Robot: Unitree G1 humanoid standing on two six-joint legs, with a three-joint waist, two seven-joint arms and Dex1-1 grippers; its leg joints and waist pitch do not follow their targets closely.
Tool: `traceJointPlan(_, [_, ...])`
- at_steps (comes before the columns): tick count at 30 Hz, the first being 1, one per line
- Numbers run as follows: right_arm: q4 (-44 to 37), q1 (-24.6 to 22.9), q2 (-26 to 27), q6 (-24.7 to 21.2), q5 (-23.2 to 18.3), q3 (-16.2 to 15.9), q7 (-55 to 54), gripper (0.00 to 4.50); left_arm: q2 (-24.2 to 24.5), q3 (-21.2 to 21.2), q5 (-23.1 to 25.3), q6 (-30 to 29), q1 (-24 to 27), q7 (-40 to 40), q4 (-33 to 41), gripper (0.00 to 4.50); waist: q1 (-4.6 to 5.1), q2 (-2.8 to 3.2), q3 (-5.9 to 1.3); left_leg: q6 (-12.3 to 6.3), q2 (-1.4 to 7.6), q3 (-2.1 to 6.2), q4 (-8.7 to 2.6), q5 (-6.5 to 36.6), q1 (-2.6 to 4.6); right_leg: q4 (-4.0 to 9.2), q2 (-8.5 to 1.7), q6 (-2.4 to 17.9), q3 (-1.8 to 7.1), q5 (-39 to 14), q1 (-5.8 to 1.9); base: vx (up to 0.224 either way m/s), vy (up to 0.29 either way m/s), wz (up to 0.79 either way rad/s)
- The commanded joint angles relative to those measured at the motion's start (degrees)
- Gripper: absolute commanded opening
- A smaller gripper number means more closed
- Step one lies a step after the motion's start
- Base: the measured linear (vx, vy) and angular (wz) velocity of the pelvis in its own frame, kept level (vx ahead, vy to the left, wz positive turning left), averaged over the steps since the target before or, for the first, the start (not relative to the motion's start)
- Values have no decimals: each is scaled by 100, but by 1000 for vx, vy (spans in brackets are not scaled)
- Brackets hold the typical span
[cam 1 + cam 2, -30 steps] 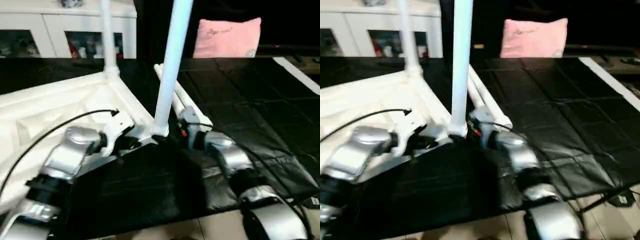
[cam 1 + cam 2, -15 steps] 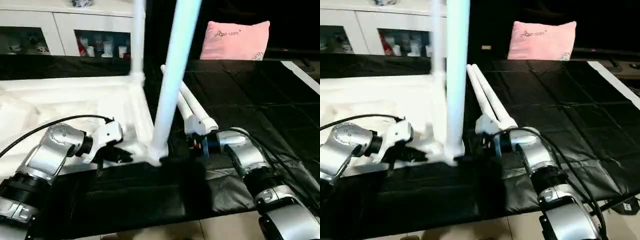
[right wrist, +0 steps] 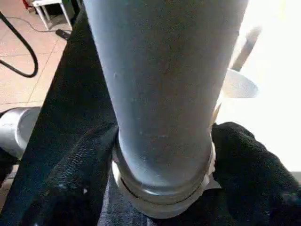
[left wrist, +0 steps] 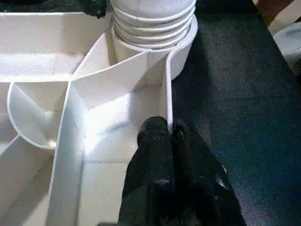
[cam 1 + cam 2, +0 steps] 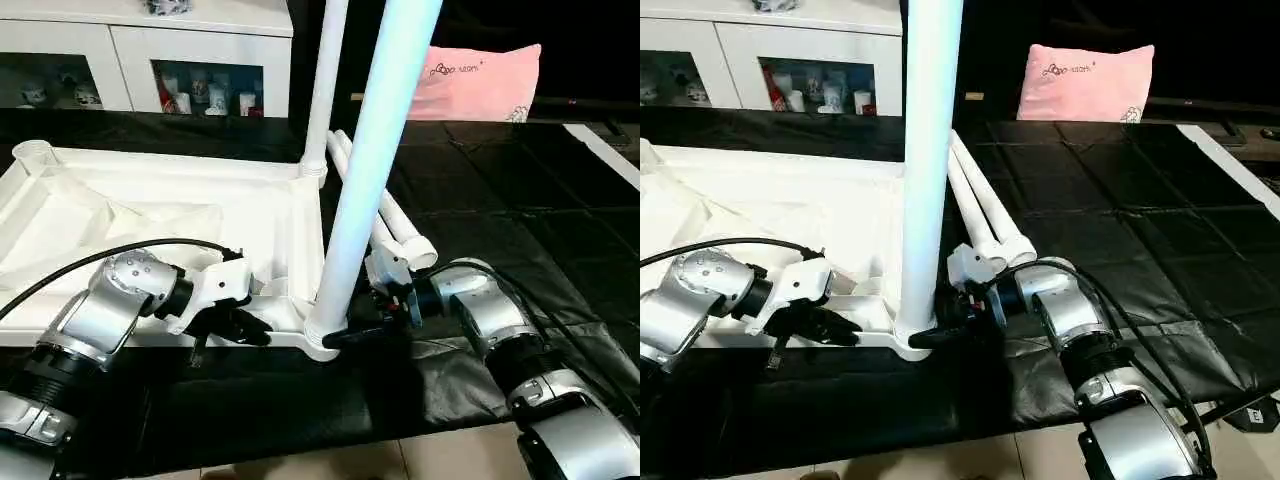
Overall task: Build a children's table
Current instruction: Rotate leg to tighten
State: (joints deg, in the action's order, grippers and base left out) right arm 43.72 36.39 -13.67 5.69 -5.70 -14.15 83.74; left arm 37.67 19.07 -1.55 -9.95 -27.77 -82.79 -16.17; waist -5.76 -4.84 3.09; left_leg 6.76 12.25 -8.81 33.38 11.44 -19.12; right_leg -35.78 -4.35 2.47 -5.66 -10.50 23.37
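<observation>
- The tabletop (image 5: 150,215) lies upside down on the black mat (image 5: 480,200), ribbed underside up, and I place everything else by it.
- Near leg (image 5: 365,170): it stands upright in the tabletop's near corner socket, the one closest to my right arm.
- Far leg (image 5: 325,85): a second leg stands upright in the next corner socket, straight behind the near one.
- Two spare legs (image 5: 985,215) lie side by side on the mat just beside the tabletop's right edge, touching each other.
- An empty round socket (image 5: 30,153) shows at the tabletop's far left corner.
- My left hand (image 5: 240,325) is at the tabletop's near rim, a little left of the near leg. From the head I see its white body and black fingers against the white edge.
- My left wrist camera adds the detail: the two black fingers (image 4: 157,155) are pressed together, their tips meeting at the top edge of a thin white rib, with the ribbed collar of the leg base (image 4: 153,21) seated in its socket just beyond.
- My right hand (image 5: 940,330) reaches the foot of the near leg from the mat side of the tabletop.
- My right wrist camera shows what the head views hide: one black finger (image 3: 70,174) on each side of the leg's base ring, standing apart around it; I cannot tell whether they press on it.
- Behind the tabletop stands a white cabinet (image 5: 200,45) with glass doors; a pink cushion (image 5: 1085,80) sits at the mat's far side.
</observation>
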Motion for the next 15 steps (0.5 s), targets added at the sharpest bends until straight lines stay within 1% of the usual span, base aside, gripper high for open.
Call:
traceJointPlan(1, [-12,54,-69,35,-74,-20,132,301,-25,215,-29,144,-166,-272,134,0,22,121,-353,-173,135,-55,-391,808,-46,385,-385,1096,355,-1143,-358,0,0,0])
traceJointPlan(4, [-103,-31,-84,4,-82,-33,196,277,-40,214,-31,134,-153,-268,149,0,20,126,-357,-179,134,-59,-386,762,-47,375,-383,1124,355,-1047,-359,0,0,0])
traceJointPlan(7, [-133,-85,-78,-40,-82,-41,207,270,-60,201,-42,112,-138,-231,135,0,13,126,-357,-175,134,-59,-386,783,-46,379,-385,1115,354,-1089,-361,0,0,0])
traceJointPlan(10, [-183,-158,-33,-195,-135,9,107,267,-111,129,-62,21,-116,-95,77,0,8,127,-350,-163,135,-59,-388,835,-41,394,-382,1083,355,-1189,-355,0,0,0])
traceJointPlan(11, [-202,-174,0,-303,-164,43,25,266,-140,87,-73,-53,-115,-16,57,0,12,128,-352,-154,138,-57,-391,827,-42,387,-379,1085,355,-1178,-356,0,0,0])
traceJointPlan(12, [-207,-188,63,-464,-185,100,-166,266,-213,10,-85,-183,-123,152,39,0,13,104,-350,-148,135,-57,-388,846,-50,395,-381,1069,352,-1230,-355,0,0,0])
traceJointPlan(13, [-167,-199,199,-753,-165,189,-618,266,-382,-147,-157,-435,-126,466,58,0,21,105,-343,-131,132,-60,-391,850,-47,394,-378,1063,359,-1260,-353,0,0,0])
traceJointPlan(14, [-123,-198,280,-892,-126,228,-906,266,-482,-235,-222,-573,-117,624,95,0,28,109,-335,-65,129,-53,-393,871,-44,398,-383,1042,363,-1359,-346,0,0,0])
traceJointPlan(15, [-70,-189,342,-957,-67,248,-1157,265,-544,-286,-280,-664,-98,702,149,0,38,98,-330,-6,122,-43,-399,954,-45,422,-396,959,358,-1612,-347,0,0,0])
